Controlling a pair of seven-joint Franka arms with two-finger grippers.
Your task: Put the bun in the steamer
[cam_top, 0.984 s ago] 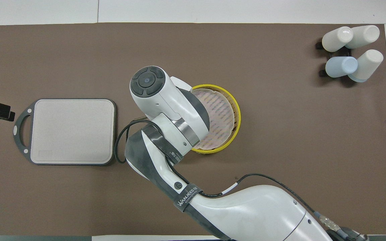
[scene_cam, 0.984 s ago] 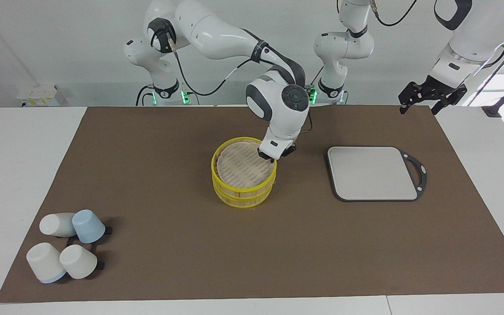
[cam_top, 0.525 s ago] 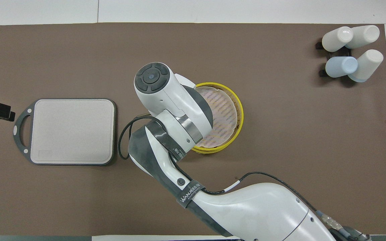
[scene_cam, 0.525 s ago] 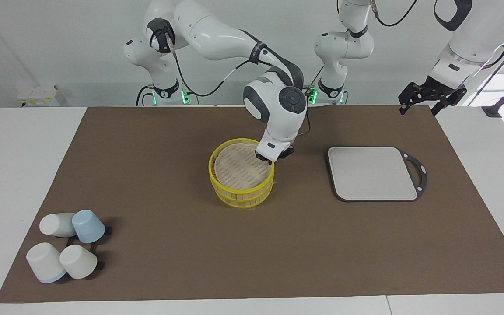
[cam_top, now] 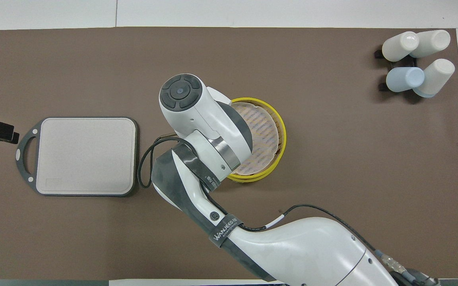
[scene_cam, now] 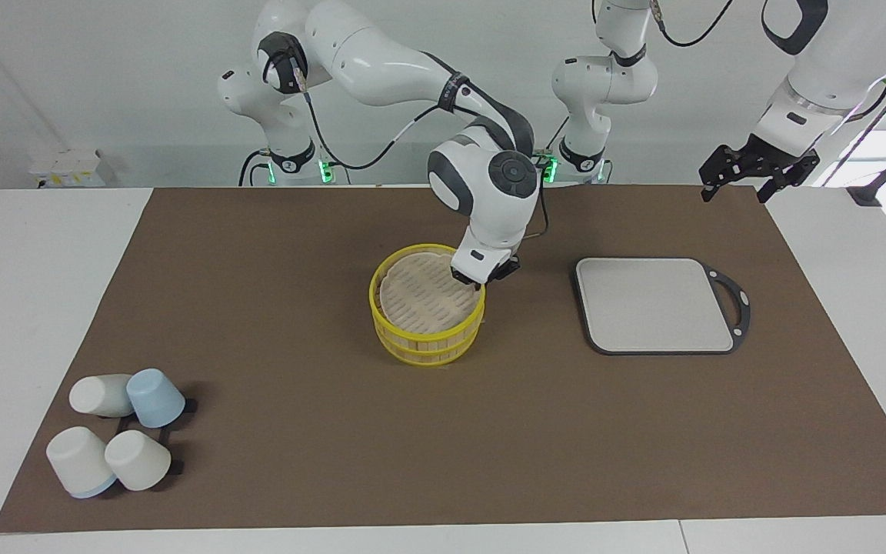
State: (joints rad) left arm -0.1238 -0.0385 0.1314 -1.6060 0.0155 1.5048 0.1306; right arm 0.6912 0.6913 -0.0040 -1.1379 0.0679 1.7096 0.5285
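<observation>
Two arms work over a brown mat (scene_cam: 274, 254); the steamer (scene_cam: 427, 315) sits at its middle, lid on. The board (scene_cam: 654, 304) lies beside the steamer toward the left arm's end, four cups (scene_cam: 116, 431) well apart from it toward the right arm's end. The right gripper (scene_cam: 480, 275) is at the steamer's rim; whether clenched, I cannot tell. The left gripper (scene_cam: 754, 169) waits spread above the mat's corner near the board. The bun is hidden.

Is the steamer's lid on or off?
On: the pale woven lid sits inside the steamer's yellow rim, the right gripper at its edge.
</observation>
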